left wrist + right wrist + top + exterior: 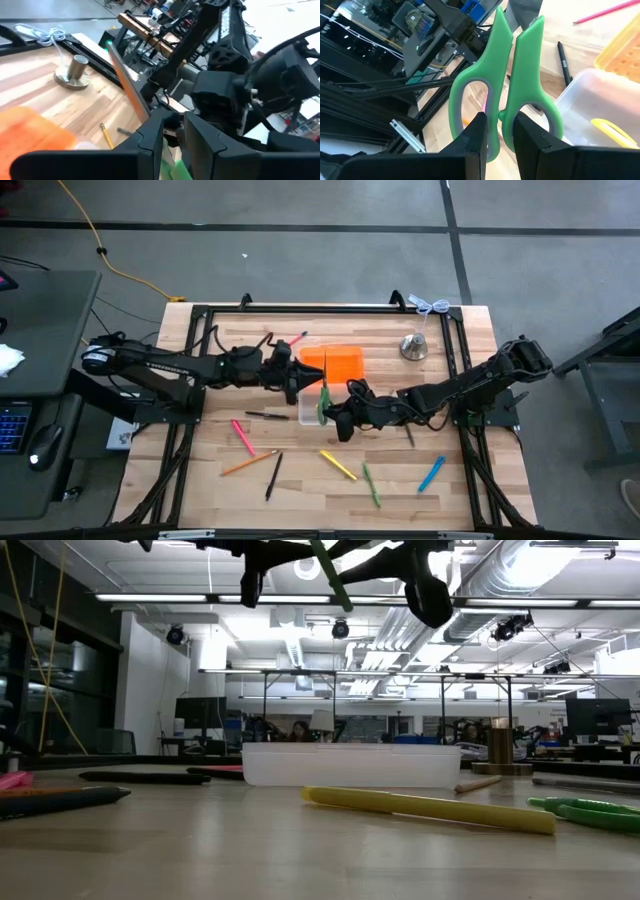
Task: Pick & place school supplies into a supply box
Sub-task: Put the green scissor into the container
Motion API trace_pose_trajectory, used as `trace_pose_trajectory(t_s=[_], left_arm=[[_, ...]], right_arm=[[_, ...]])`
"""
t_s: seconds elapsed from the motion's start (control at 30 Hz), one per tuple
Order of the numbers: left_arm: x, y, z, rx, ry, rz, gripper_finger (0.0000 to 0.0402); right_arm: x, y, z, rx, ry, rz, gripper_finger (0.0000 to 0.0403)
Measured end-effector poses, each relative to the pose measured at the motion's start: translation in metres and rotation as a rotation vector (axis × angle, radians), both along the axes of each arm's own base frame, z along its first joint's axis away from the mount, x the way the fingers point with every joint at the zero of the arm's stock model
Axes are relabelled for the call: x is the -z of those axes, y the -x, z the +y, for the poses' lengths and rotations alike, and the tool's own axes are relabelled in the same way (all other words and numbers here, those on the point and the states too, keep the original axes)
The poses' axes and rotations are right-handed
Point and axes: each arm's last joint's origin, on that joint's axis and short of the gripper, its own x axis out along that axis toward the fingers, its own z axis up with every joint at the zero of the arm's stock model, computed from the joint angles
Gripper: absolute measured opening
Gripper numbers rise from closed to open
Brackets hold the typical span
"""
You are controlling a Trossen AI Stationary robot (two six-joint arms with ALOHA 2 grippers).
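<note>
Right gripper (499, 131) is clamped on the green-handled scissors (502, 80), fingers pinching both handle loops, blades pointing away from the wrist; in the high view the scissors hang just over the near end of the supply box (312, 406), whose orange lid (334, 363) lies folded open on the far side. Left gripper (291, 374) hangs well above the box at the lid end, its fingers close together with a narrow gap between them and nothing visibly held; it is not touching the box. Risks, as judged: the hold is on the loops only, so the scissors could pivot or slip on release and land across the rim instead of inside. The two grippers are near each other, so a lowering move could clip the left one or nudge the light box along the bench (460, 480). A yellow item already lies in the box and could prop the scissors up. Pens and pencils remain scattered on the near side of the bench, including a yellow pen (338, 465) and a blue one (431, 474).
</note>
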Motion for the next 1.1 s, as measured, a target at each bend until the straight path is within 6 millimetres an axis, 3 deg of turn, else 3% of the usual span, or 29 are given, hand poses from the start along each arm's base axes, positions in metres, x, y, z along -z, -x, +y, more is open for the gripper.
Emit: trace_pose_trajectory(t_s=[1.1], left_arm=[[0.013, -0.004, 0.006, -0.071, 0.010, 0.082, 0.0111]], right_arm=[[0.004, 0.001, -0.001, 0.017, -0.013, 0.035, 0.0053]])
